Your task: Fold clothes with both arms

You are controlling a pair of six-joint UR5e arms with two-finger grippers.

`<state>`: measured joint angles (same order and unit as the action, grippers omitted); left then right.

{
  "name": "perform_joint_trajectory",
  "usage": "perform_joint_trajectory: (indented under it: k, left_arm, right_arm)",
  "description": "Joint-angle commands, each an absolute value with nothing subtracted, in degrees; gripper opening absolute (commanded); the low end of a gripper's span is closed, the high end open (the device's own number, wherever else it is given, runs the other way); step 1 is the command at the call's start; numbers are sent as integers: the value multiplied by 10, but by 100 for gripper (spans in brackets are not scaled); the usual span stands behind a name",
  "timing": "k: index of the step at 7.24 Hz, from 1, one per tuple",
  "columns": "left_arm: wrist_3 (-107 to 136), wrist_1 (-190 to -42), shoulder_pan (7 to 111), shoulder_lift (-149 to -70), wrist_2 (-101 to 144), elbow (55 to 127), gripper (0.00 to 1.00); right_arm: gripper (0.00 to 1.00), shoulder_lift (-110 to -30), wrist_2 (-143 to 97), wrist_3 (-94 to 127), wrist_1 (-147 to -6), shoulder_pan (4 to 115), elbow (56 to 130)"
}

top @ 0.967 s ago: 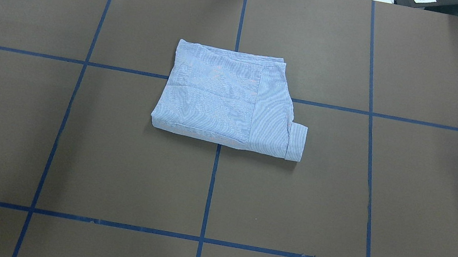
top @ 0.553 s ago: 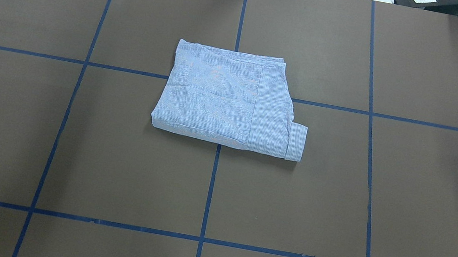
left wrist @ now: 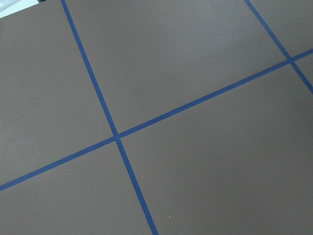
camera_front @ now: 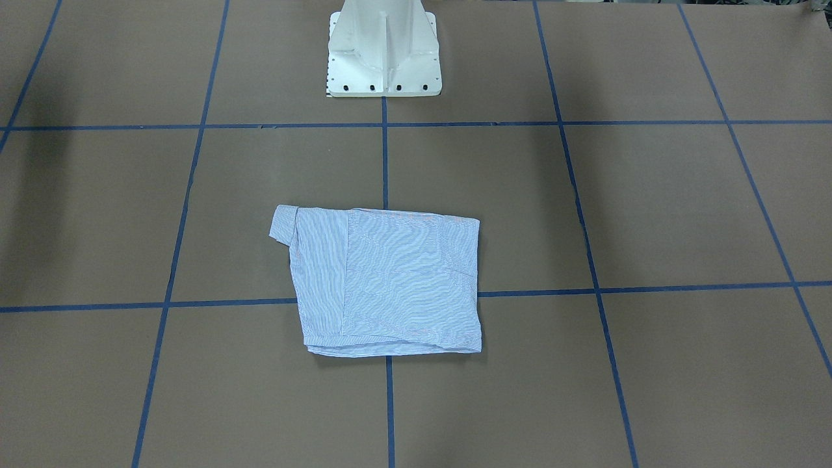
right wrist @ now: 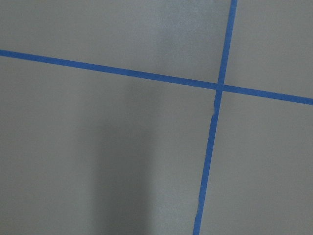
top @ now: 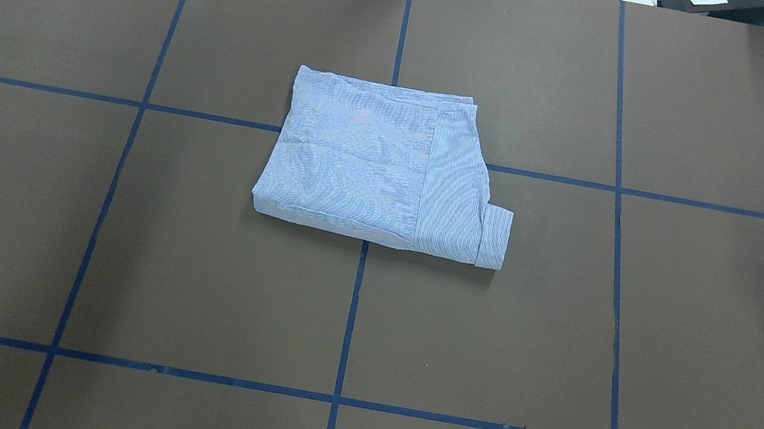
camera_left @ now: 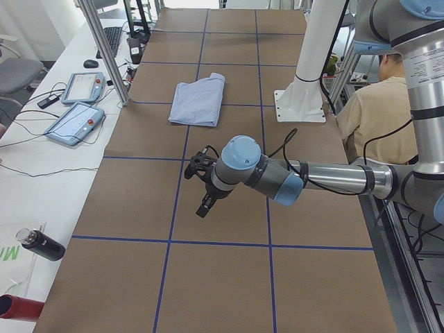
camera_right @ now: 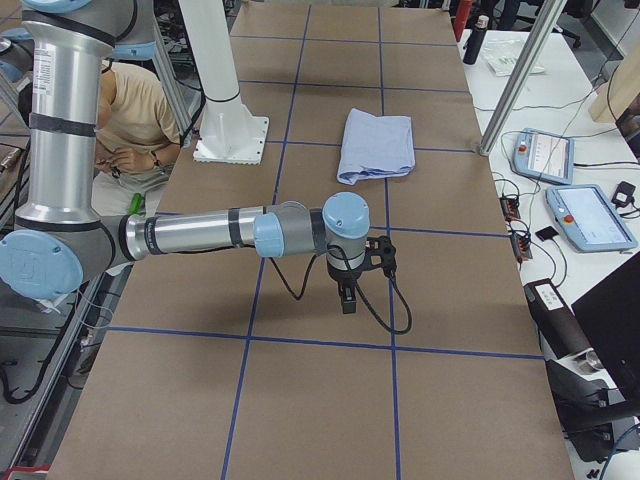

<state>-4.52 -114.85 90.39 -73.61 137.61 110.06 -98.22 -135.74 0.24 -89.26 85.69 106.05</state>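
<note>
The clothes [top: 375, 166] are one light blue-and-white striped shirt, folded into a compact rectangle at the table's middle, with a cuff sticking out at one corner. The folded shirt [camera_front: 396, 279] also shows in the front-facing view, in the exterior left view [camera_left: 198, 104] and in the exterior right view [camera_right: 378, 145]. My left gripper [camera_left: 202, 208] hangs over bare table, well short of the shirt. My right gripper [camera_right: 347, 298] hangs likewise at the other end. Both show only in the side views, so I cannot tell whether they are open or shut. The wrist views hold only table and blue tape.
The white pedestal [camera_front: 383, 58] stands at the robot's edge of the table. A person [camera_left: 378, 111] sits behind it. Teach pendants [camera_left: 76, 121] and a dark bottle [camera_left: 41, 244] lie on the side bench. A metal post [camera_right: 520, 70] rises at the far edge.
</note>
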Motion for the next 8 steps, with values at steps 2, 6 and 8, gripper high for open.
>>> perform_joint_trajectory:
  k: [2, 6, 8]
  left_arm:
    - [-47, -1148, 903, -752, 1376, 1095, 99]
    - [-47, -1150, 903, -757, 1378, 1092, 99]
    - [-47, -1150, 903, -758, 1375, 1092, 100]
  right_arm:
    - [100, -981, -1360, 4, -893, 857, 1050]
    - [100, -983, -1361, 3, -894, 865, 1049]
    - [100, -983, -1364, 60, -901, 865, 1042]
